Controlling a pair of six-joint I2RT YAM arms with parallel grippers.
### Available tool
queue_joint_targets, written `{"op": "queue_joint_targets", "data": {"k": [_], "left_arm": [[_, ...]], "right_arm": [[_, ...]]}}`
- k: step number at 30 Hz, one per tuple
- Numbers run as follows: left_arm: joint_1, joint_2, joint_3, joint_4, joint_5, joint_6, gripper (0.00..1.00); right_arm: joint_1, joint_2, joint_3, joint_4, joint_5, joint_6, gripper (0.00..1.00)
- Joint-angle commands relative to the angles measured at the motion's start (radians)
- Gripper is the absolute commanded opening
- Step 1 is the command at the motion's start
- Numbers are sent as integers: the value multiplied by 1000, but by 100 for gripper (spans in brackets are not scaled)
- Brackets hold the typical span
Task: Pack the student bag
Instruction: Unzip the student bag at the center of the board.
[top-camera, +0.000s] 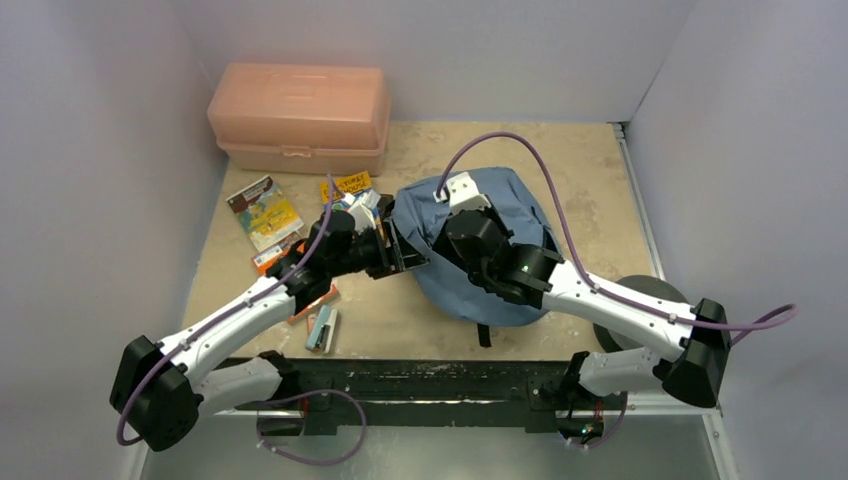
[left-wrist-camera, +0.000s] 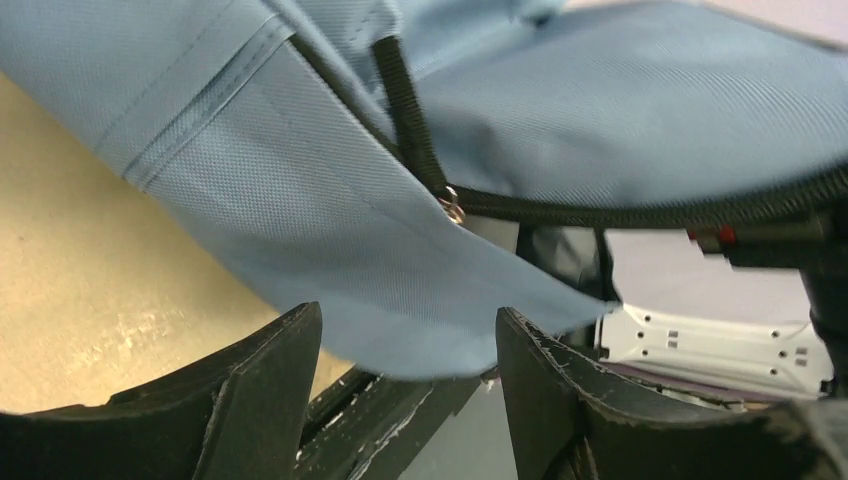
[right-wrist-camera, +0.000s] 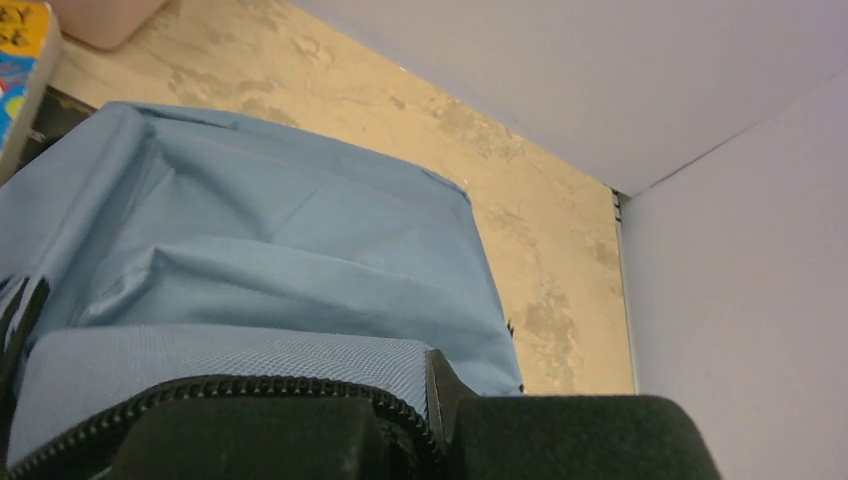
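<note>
Jaws of the left gripper (left-wrist-camera: 408, 335) are standing apart, either side of a flap of the student bag (top-camera: 520, 205) lying mid-table; the right gripper (right-wrist-camera: 437, 410) is pinching its zipper edge, both contacts hidden overhead.

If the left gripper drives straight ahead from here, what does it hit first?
The student bag: its blue fabric flap hangs just ahead of the open left gripper, probably the first contact, though depth is hard to judge.
</note>
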Motion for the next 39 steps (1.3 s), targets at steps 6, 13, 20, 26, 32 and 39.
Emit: {"op": "queue_joint_targets", "data": {"k": [6,13,20,26,32,39], "left_arm": [[-36,192,42,32,-102,87,63],[58,525,364,-28,-127,185,62],[128,620,489,-140,-98,298,62],[128,410,345,-209,-96,367,68],[135,118,238,-394,-213,386,95],[324,-158,154,-557,-316,333,96]], "right_arm": [[-19,27,143,-121,40,79,0],[-17,-48,125,-224,-84,210,0],[-45,-79,27,-90,-190,257,0],[-199,35,30,-45,-246,268,0],[-344,98,58,-50,-269,266,0],[-384,186,126,-68,-303,245,12]]}}
